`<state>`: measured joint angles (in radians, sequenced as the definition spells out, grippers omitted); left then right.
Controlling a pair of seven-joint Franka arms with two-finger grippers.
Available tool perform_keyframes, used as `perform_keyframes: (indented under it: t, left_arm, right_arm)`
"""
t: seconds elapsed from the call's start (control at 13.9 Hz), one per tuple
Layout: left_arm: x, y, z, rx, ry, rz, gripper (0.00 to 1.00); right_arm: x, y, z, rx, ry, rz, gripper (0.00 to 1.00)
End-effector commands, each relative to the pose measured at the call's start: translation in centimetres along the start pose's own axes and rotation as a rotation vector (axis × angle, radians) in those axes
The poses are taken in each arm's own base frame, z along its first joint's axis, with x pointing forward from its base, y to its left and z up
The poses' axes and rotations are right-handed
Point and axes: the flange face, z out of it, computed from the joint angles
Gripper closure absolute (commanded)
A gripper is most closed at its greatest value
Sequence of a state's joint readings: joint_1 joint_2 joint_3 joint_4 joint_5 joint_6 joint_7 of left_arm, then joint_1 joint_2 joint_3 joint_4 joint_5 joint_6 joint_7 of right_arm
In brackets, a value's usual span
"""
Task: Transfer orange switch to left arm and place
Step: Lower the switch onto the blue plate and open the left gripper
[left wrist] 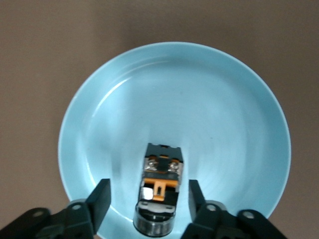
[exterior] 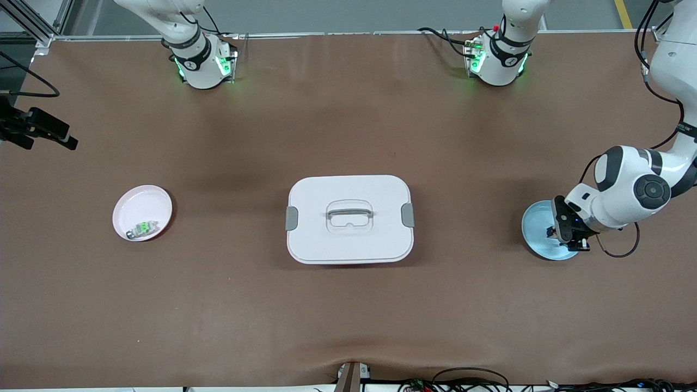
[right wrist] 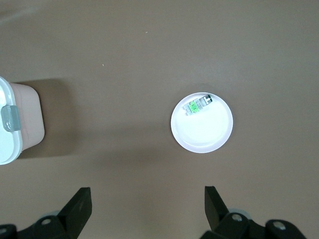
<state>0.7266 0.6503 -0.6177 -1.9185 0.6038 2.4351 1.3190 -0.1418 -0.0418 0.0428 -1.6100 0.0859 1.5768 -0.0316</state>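
The orange switch (left wrist: 160,179), a small black block with an orange centre and a round metal end, lies on the light blue plate (left wrist: 199,99) at the left arm's end of the table. My left gripper (left wrist: 148,191) is low over that plate (exterior: 536,223), open, with a finger on either side of the switch and a gap at each. In the front view the left gripper (exterior: 566,234) hides part of the switch. The white box (exterior: 348,239) with grey latches stands mid-table. My right gripper (right wrist: 147,196) hangs high over bare table, open and empty.
A pale round plate (exterior: 136,204) holding a small green-and-grey component (exterior: 142,228) sits toward the right arm's end; the right wrist view shows this plate (right wrist: 204,134) and one end of the box (right wrist: 10,144). My black right gripper juts in at that table end.
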Motion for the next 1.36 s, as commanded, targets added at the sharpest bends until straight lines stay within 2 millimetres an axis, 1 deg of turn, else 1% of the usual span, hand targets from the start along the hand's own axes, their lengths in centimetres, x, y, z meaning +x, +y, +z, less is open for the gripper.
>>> perform_keyframes:
  t: [0.0,0.07,0.14,0.29,0.43,0.5,0.57,0.65,0.79,0.86,1.01,1.08,1.15,1.29]
  left_arm:
    - [1.3,-1.0,-4.6,0.064,-0.015,-0.101,0.0]
    - [2.4,-1.4,-5.9,0.08,-0.012,-0.14,0.0]
    - [2.8,-1.9,-6.9,0.087,-0.009,-0.192,0.0]
    - [2.8,-2.8,-8.6,0.073,0.023,-0.324,0.0]
    - [2.2,-3.7,-11.4,0.07,0.05,-0.469,0.0]
    - [2.1,-4.1,-12.9,0.06,0.071,-0.566,0.0]
    - [2.4,-4.4,-14.2,0.036,0.114,-0.704,0.0]
    - [2.2,-4.9,-15.3,0.024,0.14,-0.8,0.0]
    - [3.5,-5.7,-18.3,0.027,0.16,-0.88,0.0]
    - [3.4,-5.8,-19.8,0.025,0.152,-0.977,0.0]
    - [5.6,-5.9,-22.4,0.018,0.159,-1.136,0.0]
    - [6.4,-5.9,-23.0,0.008,0.161,-1.221,0.0]
    - [7.6,-5.7,-24.1,0.011,0.168,-1.305,0.0]
    - [9.1,-5.1,-25.4,-0.001,0.143,-1.415,0.0]
  right_arm:
    - [0.5,0.0,-0.1,-0.039,-0.012,-0.002,0.0]
    - [0.7,-0.1,-0.5,-0.056,-0.005,-0.007,0.0]
    - [1.0,-0.2,-0.3,-0.058,-0.008,-0.01,0.0]
    - [1.5,-0.3,-0.4,-0.065,-0.034,-0.014,0.0]
    - [2.1,-0.5,-0.7,-0.079,-0.059,-0.021,0.0]
    - [2.2,-0.6,-0.7,-0.077,-0.06,-0.023,0.0]
    - [2.2,-0.5,-0.7,-0.076,-0.061,-0.02,0.0]
    - [2.2,-0.7,-0.7,-0.071,-0.061,-0.02,0.0]
    - [2.2,-0.7,-0.4,-0.068,-0.067,-0.017,0.0]
    - [2.2,-0.5,-0.4,-0.066,-0.068,-0.014,0.0]
    - [2.1,-0.5,-0.2,-0.065,-0.073,-0.006,0.0]
    - [2.1,-0.5,0.0,-0.066,-0.077,0.005,0.0]
    - [2.1,-0.7,0.2,-0.066,-0.08,0.014,0.0]
    - [2.1,-0.7,0.3,-0.066,-0.083,0.017,0.0]
